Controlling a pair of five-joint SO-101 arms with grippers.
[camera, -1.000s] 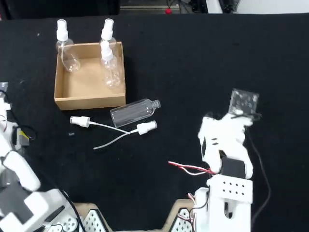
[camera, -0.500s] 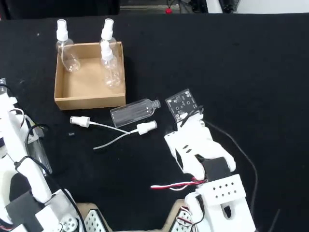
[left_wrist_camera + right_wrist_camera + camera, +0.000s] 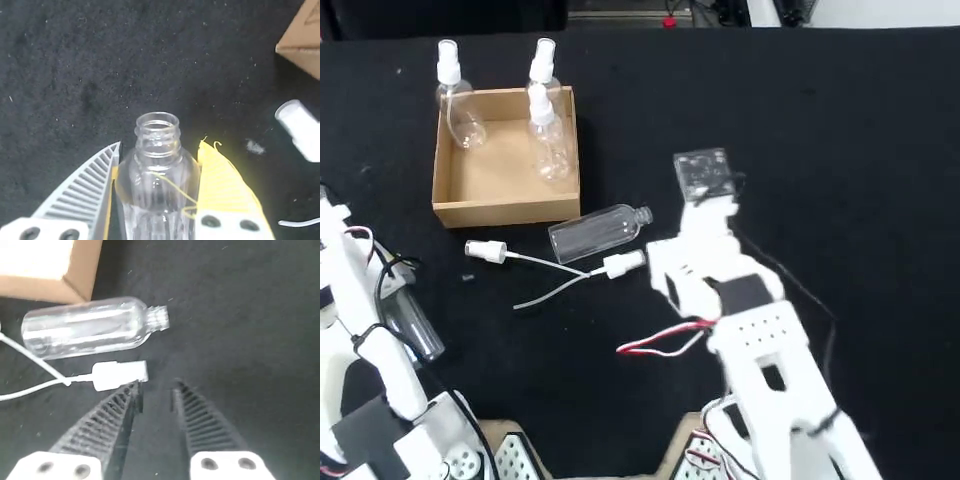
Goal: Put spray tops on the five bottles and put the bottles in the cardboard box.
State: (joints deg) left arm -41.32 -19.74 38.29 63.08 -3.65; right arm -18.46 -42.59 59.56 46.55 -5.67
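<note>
On the black table [image 3: 840, 120], the cardboard box [image 3: 505, 212] is seen toward 10 o'clock in the high view. Three capped bottles [image 3: 548, 145] are gathered at the box: two are leaned inside it, and whether the third, at the far wall, is inside or behind cannot be told. An uncapped bottle [image 3: 598, 231] is laid on its side just off the box's 5 o'clock corner, its neck pointed toward 3 o'clock. At the 6 o'clock side of this bottle a spray top [image 3: 623, 264] is laid with its tube trailing toward 8 o'clock. A second spray top [image 3: 486, 251] is placed near the box's front wall, at 9 o'clock from the first.

The right gripper [image 3: 156, 387] is held low just beside the first spray top, at its 3 o'clock end; its fingers are parted by a narrow gap and nothing is gripped. The left gripper [image 3: 160, 147], at the table's 8 o'clock edge, is clamped around a held bottle [image 3: 157, 170], whose open neck is shown past the fingertips.
</note>
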